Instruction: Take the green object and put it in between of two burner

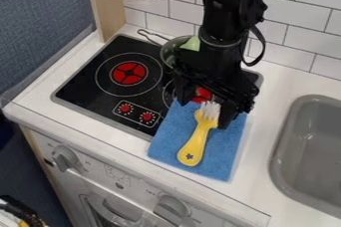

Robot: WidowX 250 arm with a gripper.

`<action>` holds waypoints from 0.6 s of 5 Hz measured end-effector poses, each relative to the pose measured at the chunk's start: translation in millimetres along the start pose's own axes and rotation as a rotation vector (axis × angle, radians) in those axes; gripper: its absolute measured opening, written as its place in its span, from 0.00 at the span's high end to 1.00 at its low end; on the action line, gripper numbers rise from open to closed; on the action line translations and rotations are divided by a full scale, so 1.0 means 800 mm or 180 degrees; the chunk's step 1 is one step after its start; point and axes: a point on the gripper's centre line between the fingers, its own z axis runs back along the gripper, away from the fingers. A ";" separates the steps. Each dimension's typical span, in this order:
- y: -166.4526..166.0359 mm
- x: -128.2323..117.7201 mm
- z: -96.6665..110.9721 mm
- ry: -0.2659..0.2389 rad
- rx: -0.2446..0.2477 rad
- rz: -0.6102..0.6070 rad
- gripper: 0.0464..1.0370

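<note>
The black gripper [205, 105] hangs over the right side of the stove, at the upper end of the blue cloth. Its fingers stand apart, open, above the brush's white bristles; I cannot see it holding anything. A light green object [192, 44] shows just left of the arm, at the metal pot near the back; its right part is hidden by the arm. The left burner [128, 73] is in plain view on the black stovetop [90, 82]. Of the right burner [202, 94], only a red patch shows beneath the gripper.
A metal pot [166, 54] with a thin handle stands at the stove's back, partly behind the arm. On the blue cloth [166, 146] lies a yellow brush [196, 144]. Two red knob marks are at the stove's front. A grey sink [285, 159] is at the right.
</note>
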 end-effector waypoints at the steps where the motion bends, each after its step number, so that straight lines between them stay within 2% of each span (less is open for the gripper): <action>1: -0.001 -0.002 -0.009 0.0088 0.0002 -0.0005 0.04; 2: 0.020 0.027 0.001 -0.0007 0.0072 0.0016 0.04; 3: 0.072 0.063 0.013 -0.0143 0.0173 0.0394 0.04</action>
